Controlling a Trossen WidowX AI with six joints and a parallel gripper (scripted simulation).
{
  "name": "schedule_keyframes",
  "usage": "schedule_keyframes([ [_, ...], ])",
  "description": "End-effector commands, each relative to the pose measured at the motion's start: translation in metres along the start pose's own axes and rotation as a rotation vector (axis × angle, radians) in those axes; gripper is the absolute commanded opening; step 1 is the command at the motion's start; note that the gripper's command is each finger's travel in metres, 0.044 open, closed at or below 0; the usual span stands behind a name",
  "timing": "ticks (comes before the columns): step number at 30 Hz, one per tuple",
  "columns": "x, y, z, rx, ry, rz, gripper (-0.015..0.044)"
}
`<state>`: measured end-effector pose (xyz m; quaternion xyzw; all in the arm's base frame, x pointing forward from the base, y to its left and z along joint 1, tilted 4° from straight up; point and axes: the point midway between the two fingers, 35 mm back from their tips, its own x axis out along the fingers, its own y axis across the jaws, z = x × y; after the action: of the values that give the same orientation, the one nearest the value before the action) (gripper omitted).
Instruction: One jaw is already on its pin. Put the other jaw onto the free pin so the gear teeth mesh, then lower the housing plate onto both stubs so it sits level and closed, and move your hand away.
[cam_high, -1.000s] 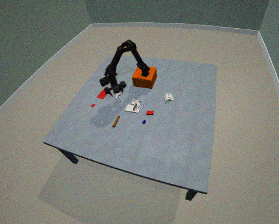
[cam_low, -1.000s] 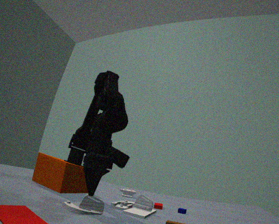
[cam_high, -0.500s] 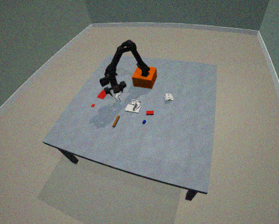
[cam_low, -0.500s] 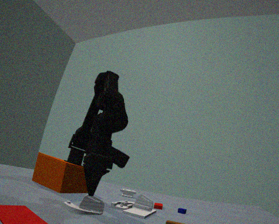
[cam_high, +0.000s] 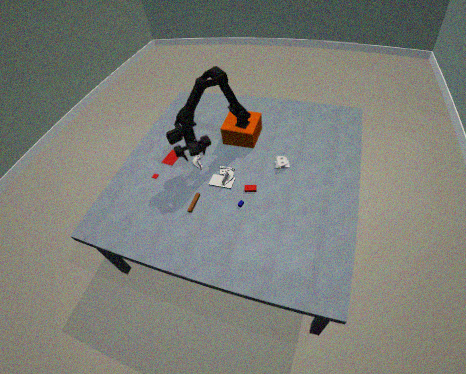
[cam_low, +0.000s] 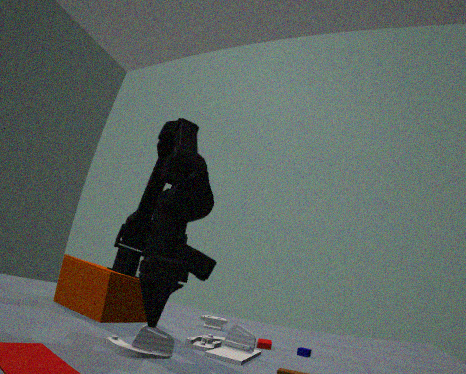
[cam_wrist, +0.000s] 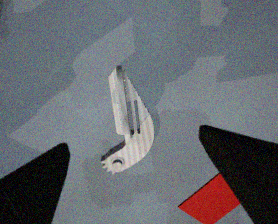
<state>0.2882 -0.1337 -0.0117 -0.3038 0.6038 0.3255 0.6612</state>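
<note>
The loose white jaw lies on the table, its toothed, holed end toward the bottom of the wrist view. My gripper is open and empty above it, a finger on either side in the wrist view. The white base stands nearer the table's middle with the other jaw on it. Its pins are too small to make out clearly. The white housing plate lies apart, to the right in the top view.
A red sheet lies beside the loose jaw. A small red piece, a brown stick, a red block and a blue piece lie around. The orange box carries the arm.
</note>
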Motion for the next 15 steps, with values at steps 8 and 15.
schedule_keyframes([
  [8,0.002,0.000,0.000,0.000,0.000,0.000,0.0440],
  [15,0.014,-0.002,0.000,-0.001,0.001,-0.001,0.0440],
])
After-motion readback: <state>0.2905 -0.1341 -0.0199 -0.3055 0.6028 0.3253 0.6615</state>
